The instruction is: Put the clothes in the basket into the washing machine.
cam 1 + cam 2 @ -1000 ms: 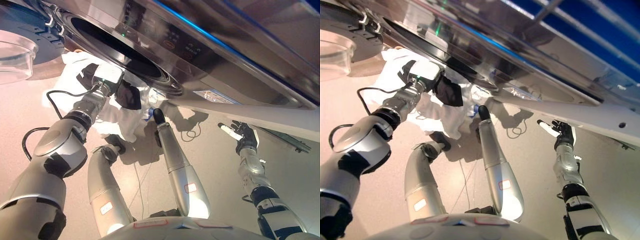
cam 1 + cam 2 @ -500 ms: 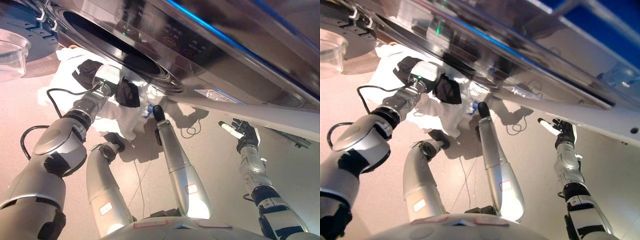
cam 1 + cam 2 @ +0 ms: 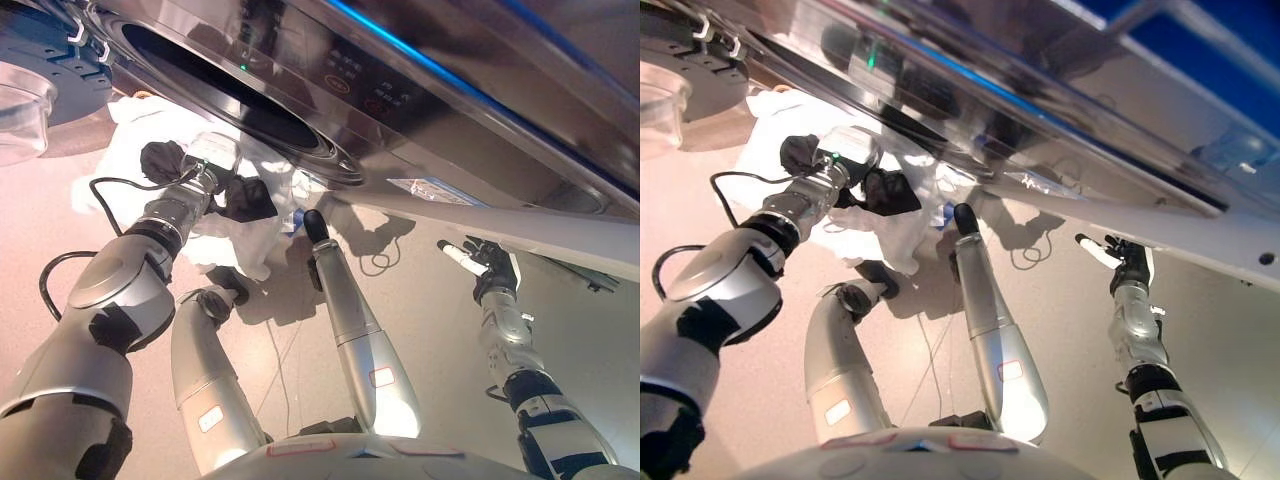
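A heap of white clothes lies on the floor just below the washing machine's round drum opening. I cannot make out a basket. My left hand lies on the white clothes under the opening, its fingers hidden and a black garment bunched under it; it also shows in the right eye view. My right hand hangs open and empty at the right, under the machine's front panel, away from the clothes.
The machine's open door with its clear glass bowl stands at the far left. The control panel overhangs the middle. A thin cord lies on the beige floor between the clothes and my right hand.
My left hand has dropped lower onto the white clothes and the black garment under it has changed shape. The right hand has stayed where it was.
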Available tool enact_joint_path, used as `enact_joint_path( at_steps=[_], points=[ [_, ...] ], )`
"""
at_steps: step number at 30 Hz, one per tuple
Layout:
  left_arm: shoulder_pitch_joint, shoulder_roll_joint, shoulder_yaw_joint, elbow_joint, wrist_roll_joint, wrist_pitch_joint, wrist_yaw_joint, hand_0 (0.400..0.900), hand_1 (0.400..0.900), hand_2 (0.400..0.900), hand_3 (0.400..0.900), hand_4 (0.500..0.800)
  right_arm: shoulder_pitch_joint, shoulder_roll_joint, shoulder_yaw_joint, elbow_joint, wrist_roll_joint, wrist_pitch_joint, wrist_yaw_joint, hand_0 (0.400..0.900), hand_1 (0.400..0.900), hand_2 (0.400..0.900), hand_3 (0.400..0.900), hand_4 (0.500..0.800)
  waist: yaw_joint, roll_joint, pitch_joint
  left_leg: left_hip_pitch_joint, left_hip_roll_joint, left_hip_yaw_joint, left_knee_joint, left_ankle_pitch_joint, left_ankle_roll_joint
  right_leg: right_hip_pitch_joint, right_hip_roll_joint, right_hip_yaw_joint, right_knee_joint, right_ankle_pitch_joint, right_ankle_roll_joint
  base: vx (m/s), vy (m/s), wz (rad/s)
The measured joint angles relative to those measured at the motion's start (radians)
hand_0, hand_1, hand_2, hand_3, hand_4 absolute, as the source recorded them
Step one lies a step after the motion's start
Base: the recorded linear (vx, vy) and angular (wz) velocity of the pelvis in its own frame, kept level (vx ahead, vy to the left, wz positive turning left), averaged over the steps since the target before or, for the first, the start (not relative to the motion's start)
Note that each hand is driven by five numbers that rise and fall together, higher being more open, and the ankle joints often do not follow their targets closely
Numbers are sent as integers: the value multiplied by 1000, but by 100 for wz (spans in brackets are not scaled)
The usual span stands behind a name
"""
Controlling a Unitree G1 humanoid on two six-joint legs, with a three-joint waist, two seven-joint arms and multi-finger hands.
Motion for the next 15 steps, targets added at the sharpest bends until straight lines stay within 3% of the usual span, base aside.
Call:
enact_joint_path(
  at_steps=[6,9,15],
  points=[
    [2,1,18,2,-16,0,0,400,400,400,400,500,0,-1,0,-20,-3,0,0,900,900,900,900,800,-3,0,0,0,1,0,-5,0,0,7,5,0,-22,13,2,0,0,0],
    [12,0,75,2,-78,0,9,400,400,400,400,500,-1,-1,0,-24,-4,0,0,900,900,900,900,800,-6,-1,-1,4,0,0,-11,1,-1,13,5,1,-37,22,5,-2,0,1],
    [36,-3,245,4,-278,-1,42,400,400,400,400,500,4,0,0,-25,-5,-1,0,900,900,900,900,800,-8,-2,-1,44,-10,13,-81,32,0,57,-8,0,-107,53,6,2,-6,8]
  ],
)
